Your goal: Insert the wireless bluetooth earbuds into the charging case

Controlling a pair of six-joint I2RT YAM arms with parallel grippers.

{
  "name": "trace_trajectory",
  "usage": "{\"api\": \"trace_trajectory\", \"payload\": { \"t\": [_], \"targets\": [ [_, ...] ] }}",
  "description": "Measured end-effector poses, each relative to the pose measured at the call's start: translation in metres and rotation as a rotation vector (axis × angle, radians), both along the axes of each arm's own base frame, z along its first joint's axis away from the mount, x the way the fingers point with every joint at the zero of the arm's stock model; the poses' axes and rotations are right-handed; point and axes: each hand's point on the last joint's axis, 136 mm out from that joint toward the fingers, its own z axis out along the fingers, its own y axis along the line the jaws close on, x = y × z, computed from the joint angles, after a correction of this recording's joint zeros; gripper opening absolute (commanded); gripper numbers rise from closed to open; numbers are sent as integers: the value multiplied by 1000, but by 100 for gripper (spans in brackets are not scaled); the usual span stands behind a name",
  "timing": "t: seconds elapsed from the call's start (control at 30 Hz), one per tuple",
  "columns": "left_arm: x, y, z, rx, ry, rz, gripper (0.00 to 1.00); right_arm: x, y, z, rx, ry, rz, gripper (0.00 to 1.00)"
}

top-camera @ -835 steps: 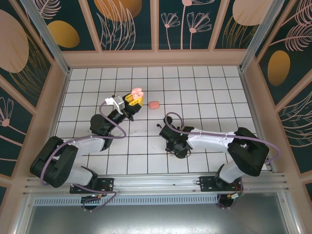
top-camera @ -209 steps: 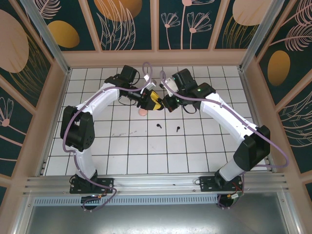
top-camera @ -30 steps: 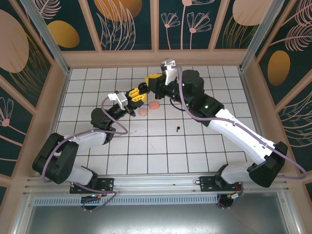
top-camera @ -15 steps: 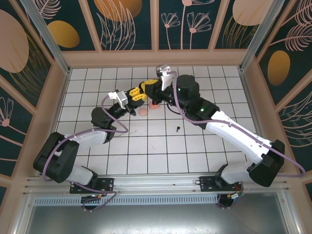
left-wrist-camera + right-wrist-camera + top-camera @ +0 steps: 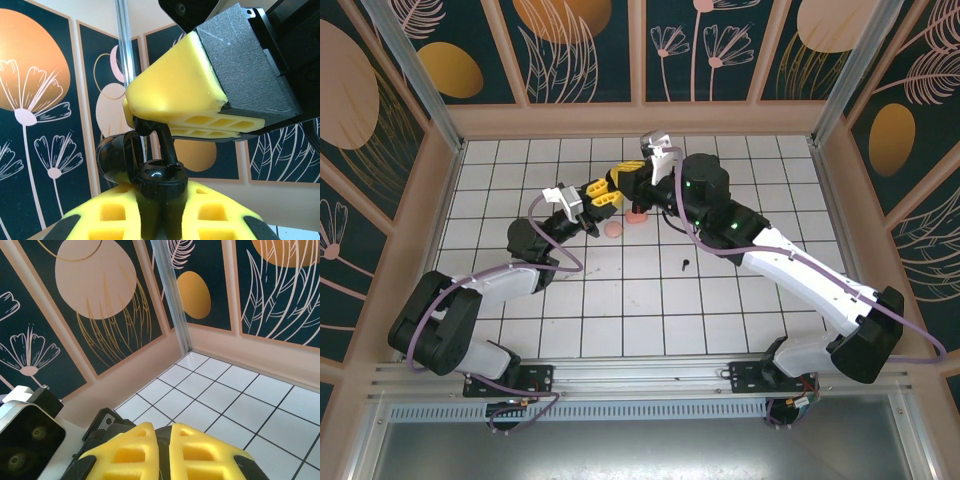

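In the left wrist view my left gripper (image 5: 161,212) is shut on a small black charging case (image 5: 161,184), held upright with its lid (image 5: 116,159) hinged open to the left. A black earbud (image 5: 159,134) hangs stem-down just over the case's opening, and its stem tip touches the rim of a socket. The yellow fingers (image 5: 175,95) of my right gripper pinch the earbud's head from above. In the top view the left gripper (image 5: 601,198) and right gripper (image 5: 613,181) meet above the far middle tiles. A second black earbud (image 5: 684,265) lies on the floor.
Two pink cases (image 5: 614,229) (image 5: 636,213) lie on the tiles just below the meeting grippers. The right wrist view has its nearly shut yellow fingers (image 5: 125,452), the left arm's camera block (image 5: 25,440) beside them, and the back corner post (image 5: 172,295).
Over the last second the right gripper came down and leftward to meet the left gripper. In the last half second both arms have barely moved.
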Motion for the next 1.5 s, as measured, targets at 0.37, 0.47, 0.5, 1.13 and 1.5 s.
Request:
{"api": "trace_trajectory", "payload": {
  "t": [0.37, 0.47, 0.5, 1.13, 1.5],
  "targets": [
    [5, -4, -8, 26, 50, -6, 0, 3, 5, -11, -46, -20, -1, 7],
    [5, -4, -8, 28, 53, -8, 0, 2, 7, -12, -49, -18, 5, 7],
    [5, -4, -8, 28, 53, -8, 0, 1, 7, -12, -49, -18, 5, 7],
    [4, -9, -16, 57, 87, -30, 0, 5, -6, -21, -64, -13, -58, 3],
    [4, -9, -16, 63, 92, -29, 0, 5, -6, -23, -71, -10, -54, 2]
  ]
}}
